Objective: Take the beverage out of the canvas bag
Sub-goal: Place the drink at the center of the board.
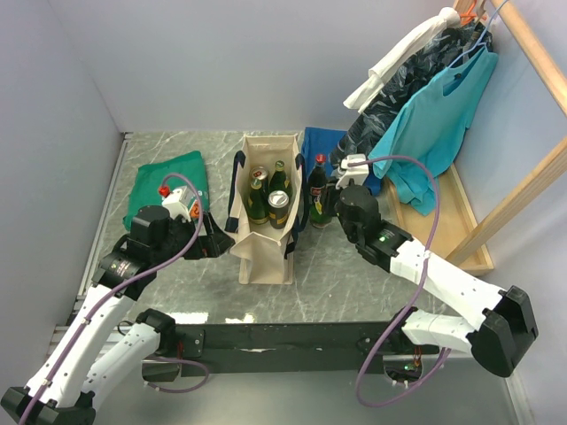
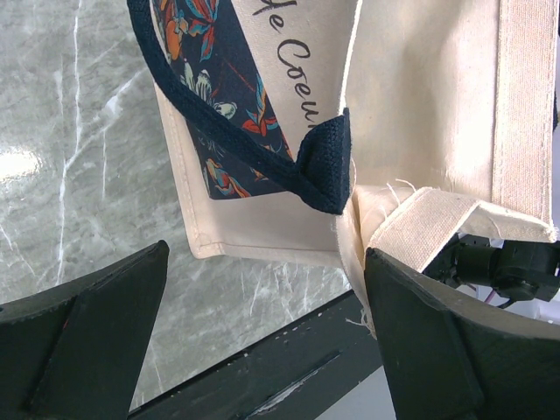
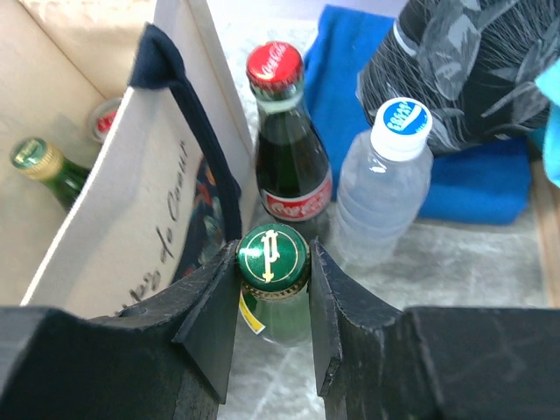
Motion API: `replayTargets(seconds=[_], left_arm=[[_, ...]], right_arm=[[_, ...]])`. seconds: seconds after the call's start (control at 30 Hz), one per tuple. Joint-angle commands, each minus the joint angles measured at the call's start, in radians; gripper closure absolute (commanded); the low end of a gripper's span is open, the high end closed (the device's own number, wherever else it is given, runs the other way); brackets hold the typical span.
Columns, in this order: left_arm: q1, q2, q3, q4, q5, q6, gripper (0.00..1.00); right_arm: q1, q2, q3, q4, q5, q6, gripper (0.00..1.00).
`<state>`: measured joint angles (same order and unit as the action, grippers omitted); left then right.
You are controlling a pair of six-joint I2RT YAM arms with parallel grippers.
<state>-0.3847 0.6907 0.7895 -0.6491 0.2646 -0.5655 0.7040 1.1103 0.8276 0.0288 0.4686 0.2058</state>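
The cream canvas bag (image 1: 266, 252) stands upright mid-table with navy handles, holding green bottles (image 1: 257, 202) and cans (image 1: 278, 201). My right gripper (image 3: 273, 262) is shut on the neck of a green bottle (image 3: 273, 254) with a green cap, just outside the bag's right wall (image 3: 131, 201). Whether the bottle rests on the table, I cannot tell. My left gripper (image 2: 262, 324) stands wide open at the bag's left lower corner (image 2: 420, 105). Its right finger (image 2: 455, 350) touches the canvas edge, and nothing lies between the fingers.
A Coca-Cola bottle (image 3: 289, 149) and a clear water bottle (image 3: 385, 175) stand right behind the held bottle. A folded blue cloth (image 3: 490, 184) lies beyond them, a green T-shirt (image 1: 164, 181) at the left, and hanging clothes (image 1: 425, 115) on a wooden rack (image 1: 523, 186) at the right.
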Motion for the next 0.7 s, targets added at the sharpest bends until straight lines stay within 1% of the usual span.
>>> replayTargets(seconds=[0.0, 0.67], left_arm=[[0.006, -0.011, 0.002, 0.023, 0.004, 0.000, 0.01], [0.015, -0.007, 0.002, 0.022, 0.004, 0.003, 0.01]], right_arm=[[-0.009, -0.007, 0.015, 0.290, 0.015, 0.033, 1.00], [-0.015, 0.109, 0.054, 0.269, -0.005, 0.032, 1.00]])
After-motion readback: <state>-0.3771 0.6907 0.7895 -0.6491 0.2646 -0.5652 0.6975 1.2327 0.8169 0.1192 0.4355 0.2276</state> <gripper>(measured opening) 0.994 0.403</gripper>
